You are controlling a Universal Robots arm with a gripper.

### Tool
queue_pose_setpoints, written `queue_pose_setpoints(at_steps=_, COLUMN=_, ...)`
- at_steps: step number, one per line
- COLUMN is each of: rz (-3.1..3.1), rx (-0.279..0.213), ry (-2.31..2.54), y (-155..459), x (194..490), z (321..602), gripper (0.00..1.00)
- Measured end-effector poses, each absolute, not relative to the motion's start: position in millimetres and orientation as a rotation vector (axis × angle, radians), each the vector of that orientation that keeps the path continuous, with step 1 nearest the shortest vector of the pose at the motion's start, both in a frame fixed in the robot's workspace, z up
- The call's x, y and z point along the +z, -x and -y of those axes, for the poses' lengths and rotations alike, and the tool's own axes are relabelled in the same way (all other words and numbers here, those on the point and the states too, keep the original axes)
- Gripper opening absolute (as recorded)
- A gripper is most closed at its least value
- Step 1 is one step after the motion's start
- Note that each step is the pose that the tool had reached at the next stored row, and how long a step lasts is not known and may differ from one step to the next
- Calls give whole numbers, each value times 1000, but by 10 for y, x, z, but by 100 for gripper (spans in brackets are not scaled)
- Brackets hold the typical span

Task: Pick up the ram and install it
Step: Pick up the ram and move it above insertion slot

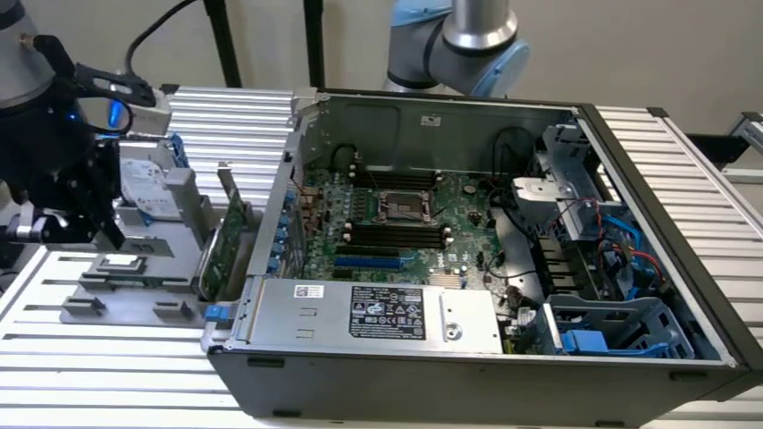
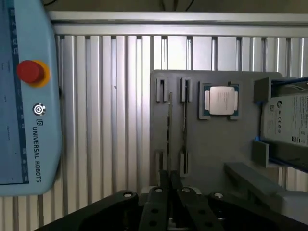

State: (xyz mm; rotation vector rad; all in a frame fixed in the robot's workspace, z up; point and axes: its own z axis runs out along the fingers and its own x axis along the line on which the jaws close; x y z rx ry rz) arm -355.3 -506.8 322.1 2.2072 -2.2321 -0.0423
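Ribbed aluminium bench (image 1: 120, 375), grey fixture tray (image 2: 211, 144) beside an open computer case (image 1: 417, 393). One ram stick stands on edge in the tray's slots. Gripper (image 2: 170, 179) sits over one end, closed on another stick.

Exterior view: high up, looking down on computer case (image 1: 477, 380) and grey tray (image 1: 125, 308). Wrist view: past the gripper (image 2: 171, 182), close above that tray (image 2: 211, 144).

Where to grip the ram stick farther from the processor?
Best bet: keep the ram pinched across its flat faces. It is already in the gripper, lifted clear of the gray holder, its slots empty.
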Motion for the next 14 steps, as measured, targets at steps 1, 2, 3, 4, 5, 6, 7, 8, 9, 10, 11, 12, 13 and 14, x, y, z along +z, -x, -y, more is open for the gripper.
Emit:
queue_pose_setpoints(at_steps=1, rz=2232, rx=-43, ry=-2207, y=3515, x=3260, z=5068, gripper=0)
queue_pose_setpoints(at_steps=2, rz=2232, rx=-43, ry=-2208, y=3474, x=3299, z=5068, gripper=0)
queue_pose_setpoints(at_steps=3, rz=2233, rx=-44, ry=-2208, y=3435, x=3334, z=5068, gripper=0)
queue_pose_setpoints(at_steps=4, rz=2233, rx=-45, ry=-2209, y=3389, x=3373, z=5068, gripper=0)
queue_pose_setpoints(at_steps=5, rz=2234, rx=-46, ry=-2209, y=3346, x=3408, z=5068, gripper=0)
queue_pose_setpoints(at_steps=6, rz=2234, rx=-48, ry=-2210, y=3301, x=3444, z=5068, gripper=0)
queue_pose_setpoints(at_steps=7, rz=2235, rx=-49, ry=-2210, y=3256, x=3478, z=5068, gripper=0)
queue_pose_setpoints(at_steps=8, rz=2235, rx=-50, ry=-2211, y=3211, x=3512, z=5068, gripper=0)
queue_pose_setpoints(at_steps=9, rz=2236, rx=-52, ry=-2212, y=3161, x=3549, z=5068, gripper=0)
queue_pose_setpoints(at_steps=10, rz=2236, rx=-53, ry=-2212, y=3120, x=3580, z=5068, gripper=0)
queue_pose_setpoints(at_steps=11, rz=2237, rx=-55, ry=-2213, y=3076, x=3613, z=5068, gripper=0)
queue_pose_setpoints(at_steps=12, rz=2238, rx=-57, ry=-2214, y=3027, x=3649, z=5068, gripper=0)
queue_pose_setpoints(at_steps=13, rz=2238, rx=-58, ry=-2214, y=2983, x=3681, z=5068, gripper=0)
queue_pose_setpoints(at_steps=14, rz=2239, rx=-60, ry=-2215, y=2938, x=3714, z=5068, gripper=0)
